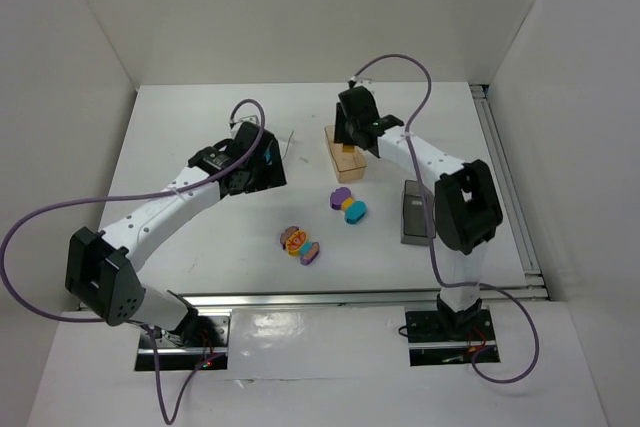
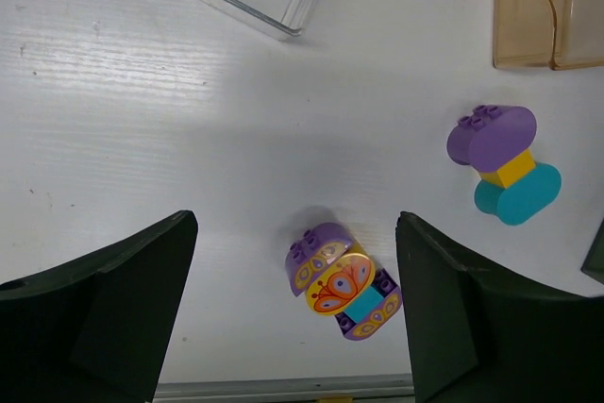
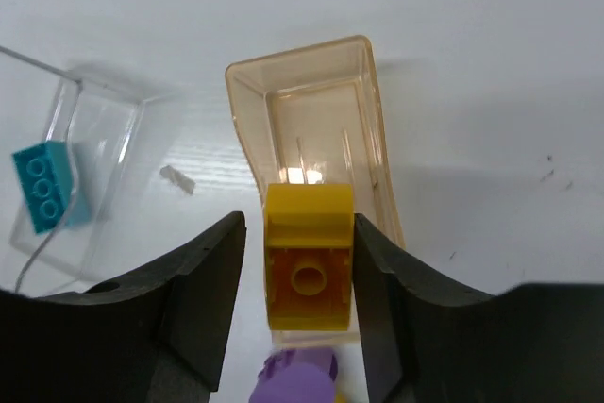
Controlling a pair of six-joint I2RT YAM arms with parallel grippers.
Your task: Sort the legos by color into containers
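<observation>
Orange-yellow brick (image 3: pixel 309 276) is pinched between the fingers of the right end effector (image 3: pixel 300 238). It sits over the near end of the tan box (image 3: pixel 321 110); can't tell if it touches the box floor or rim. From the brick, the rest of the box runs toward 12 o'clock in the right wrist view.

Clear tray (image 3: pixel 85 139) is at 9 o'clock of the tan box, close but apart, with one teal brick (image 3: pixel 52 186) inside. A purple brick (image 3: pixel 294 375) pokes in at 6 o'clock of the held brick, cut off by the frame edge.

Left end effector (image 2: pixel 294 224) is spread wide, nothing between the fingers, hanging above the worktop (image 2: pixel 142 92). Under it is the butterfly cluster (image 2: pixel 340 280): purple, yellow butterfly-print and teal pieces packed together. Can't tell whether they're joined or only touching.

Second cluster (image 2: pixel 505 162) is at 2 o'clock of the first, well apart: purple, yellow and teal in a row. Both clusters lie on bare worktop, outside every container.

Top view: tan box is at 12 o'clock of the second cluster. Dark grey box (image 1: pixel 415 212) is at 3 o'clock of it, beside the right arm. Its contents aren't readable.
</observation>
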